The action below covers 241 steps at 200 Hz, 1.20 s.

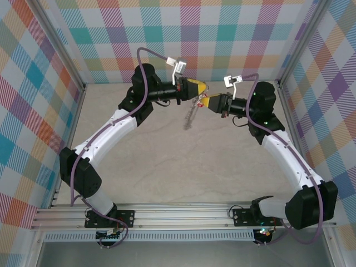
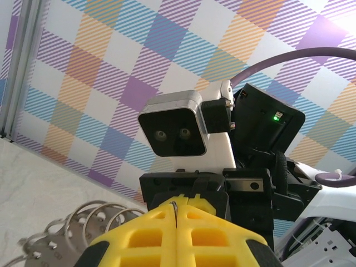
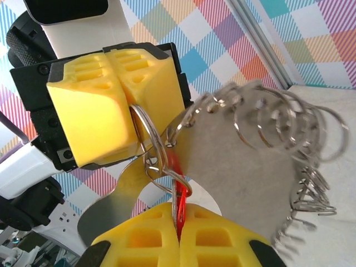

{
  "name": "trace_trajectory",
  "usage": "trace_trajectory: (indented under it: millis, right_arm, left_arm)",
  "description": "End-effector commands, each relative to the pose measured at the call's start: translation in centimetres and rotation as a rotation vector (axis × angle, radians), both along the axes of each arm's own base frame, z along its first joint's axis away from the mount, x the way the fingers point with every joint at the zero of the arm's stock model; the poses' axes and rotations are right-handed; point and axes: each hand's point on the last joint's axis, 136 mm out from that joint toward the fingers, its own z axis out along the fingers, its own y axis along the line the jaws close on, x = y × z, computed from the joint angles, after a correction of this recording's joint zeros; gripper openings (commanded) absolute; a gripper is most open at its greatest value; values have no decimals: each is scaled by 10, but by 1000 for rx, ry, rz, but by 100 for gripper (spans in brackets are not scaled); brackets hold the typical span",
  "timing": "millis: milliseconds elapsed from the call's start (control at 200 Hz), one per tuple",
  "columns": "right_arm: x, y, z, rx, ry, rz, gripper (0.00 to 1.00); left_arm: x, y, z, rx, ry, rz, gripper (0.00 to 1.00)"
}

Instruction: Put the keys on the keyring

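Note:
Both grippers meet in mid-air above the back of the table. My left gripper (image 1: 201, 89) is shut on the keyring (image 1: 192, 114), which dangles below like a chain. In the left wrist view its yellow fingers (image 2: 176, 207) pinch a thin metal edge, and silver loops (image 2: 94, 219) show at lower left. In the right wrist view the keyring's grey plate (image 3: 239, 183) is edged with silver loops (image 3: 278, 122), and the left gripper (image 3: 125, 103) holds it at upper left. My right gripper (image 3: 179, 208) is shut on the keys (image 3: 177, 189), a red tag with a thin silver key, right against a wire loop of the keyring.
The beige tabletop (image 1: 183, 167) lies below the arms, enclosed by checked walls at the back and both sides. The right arm's wrist camera (image 2: 172, 125) sits close in front of the left gripper. The arm bases stand on the rail (image 1: 178, 214) at the near edge.

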Motion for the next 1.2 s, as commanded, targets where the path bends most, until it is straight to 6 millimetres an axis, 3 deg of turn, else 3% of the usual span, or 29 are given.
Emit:
trace_trajectory:
  millis: [0, 455, 550, 645, 890, 1200]
  right_arm:
    - [-4, 14, 10, 14, -27, 43, 0]
    - [-3, 7, 0, -22, -18, -22, 0]
    - [-8, -2, -4, -35, -4, -54, 28]
    - [-13, -17, -5, -37, -3, -100, 41]
    - [-30, -50, 17, -18, -57, -218, 43]
    - [-12, -48, 45, 56, -60, -231, 42]
  left_arm:
    - [-24, 4, 35, -72, -88, -26, 0]
    - [-21, 7, 32, -79, -77, 6, 0]
    - [-18, 9, 32, -90, -67, 32, 0]
    - [-16, 10, 30, -96, -57, 48, 0]
    - [-16, 10, 33, -134, -38, 42, 0]
    - [-20, 11, 37, -150, -32, 23, 0]
